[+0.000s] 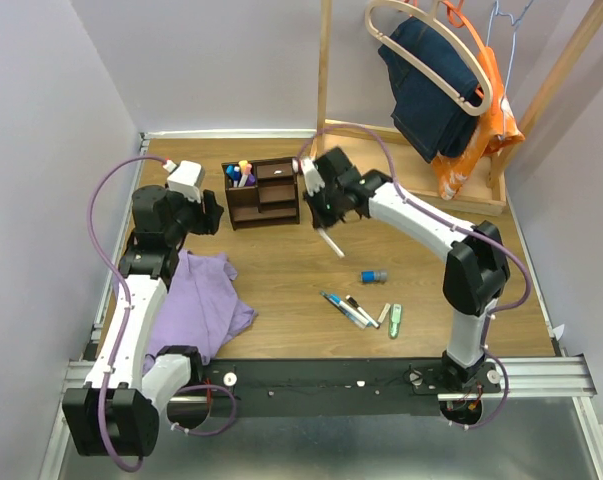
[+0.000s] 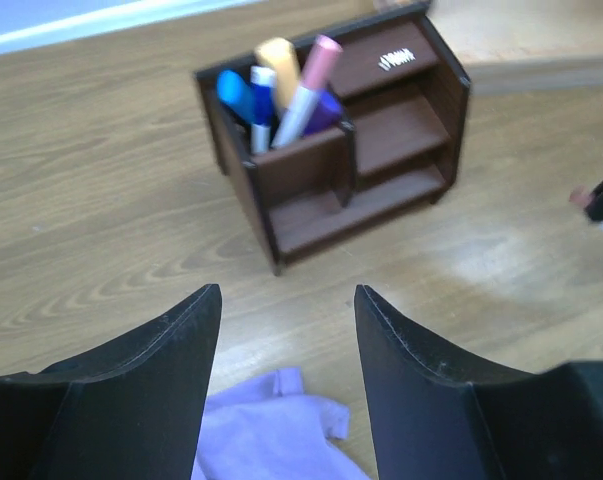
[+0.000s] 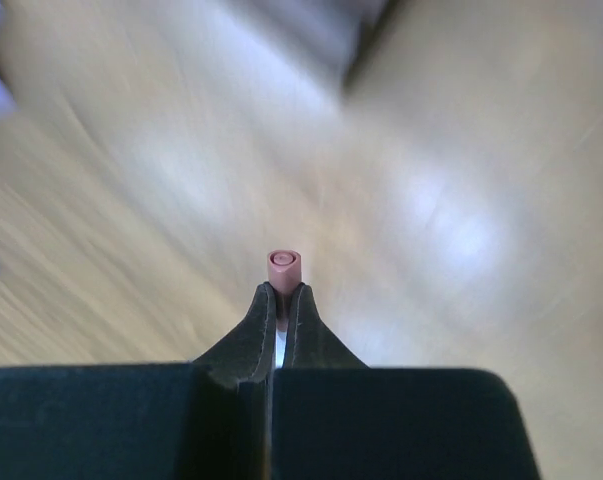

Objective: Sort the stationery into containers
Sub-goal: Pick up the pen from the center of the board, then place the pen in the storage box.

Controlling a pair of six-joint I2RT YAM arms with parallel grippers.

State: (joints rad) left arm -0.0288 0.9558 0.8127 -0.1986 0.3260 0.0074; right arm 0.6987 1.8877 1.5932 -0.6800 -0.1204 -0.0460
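The dark brown organiser (image 1: pixel 263 192) stands at the back of the table, with several pens and highlighters (image 1: pixel 239 174) upright in its left compartment. It also shows in the left wrist view (image 2: pixel 366 140) with those pens (image 2: pixel 281 90). My right gripper (image 1: pixel 321 208) hovers just right of the organiser, shut on a white pen with a pink cap (image 1: pixel 332 241); the cap (image 3: pixel 283 268) sticks out past my shut right gripper (image 3: pixel 283 292). My left gripper (image 2: pixel 286 295) is open and empty, left of and in front of the organiser. A blue-grey cylinder (image 1: pixel 374 276), several pens (image 1: pixel 349 310) and a pale green piece (image 1: pixel 395 320) lie on the table.
A purple cloth (image 1: pixel 201 300) lies crumpled at the front left, under the left arm, and shows below the left fingers (image 2: pixel 271 435). A light wooden rack base (image 1: pixel 411 135) with hanging jeans (image 1: pixel 436 85) and an orange garment (image 1: pixel 471 160) stands at the back right.
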